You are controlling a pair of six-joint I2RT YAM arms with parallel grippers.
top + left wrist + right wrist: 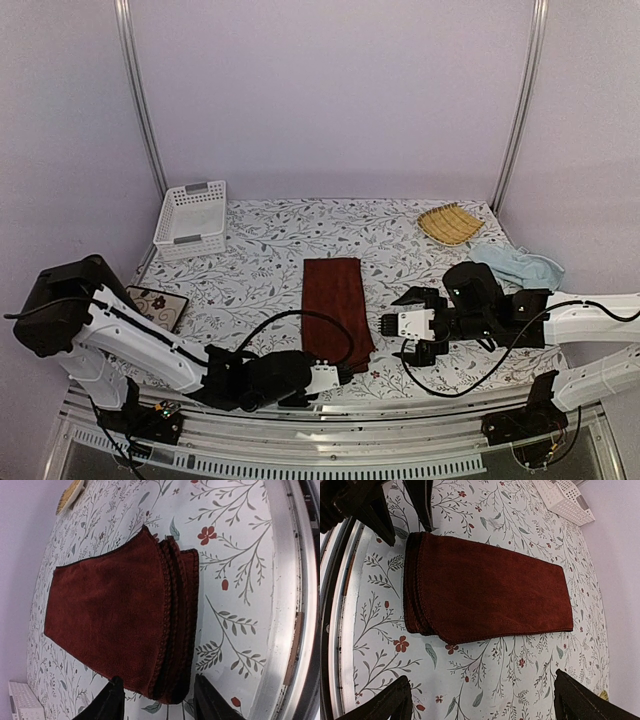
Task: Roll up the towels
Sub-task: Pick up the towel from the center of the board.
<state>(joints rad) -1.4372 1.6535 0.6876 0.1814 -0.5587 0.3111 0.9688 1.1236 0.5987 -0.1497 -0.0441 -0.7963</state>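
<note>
Rust-red towel (335, 300) folded, left pincer (157, 682) at edge

Found first towel (335, 305) at counter (250, 270) centre, basket (192, 217) behind at left, mat (450, 223) behind at right, second towel (520, 266) just before mat.

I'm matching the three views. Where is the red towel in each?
Top external: red towel at centre.
Left wrist: it fills mid-frame.
Right wrist: mid-frame.
Landmark: white basket, left in top external; bottom-left in left wrist; top-right in right wrist.
</note>
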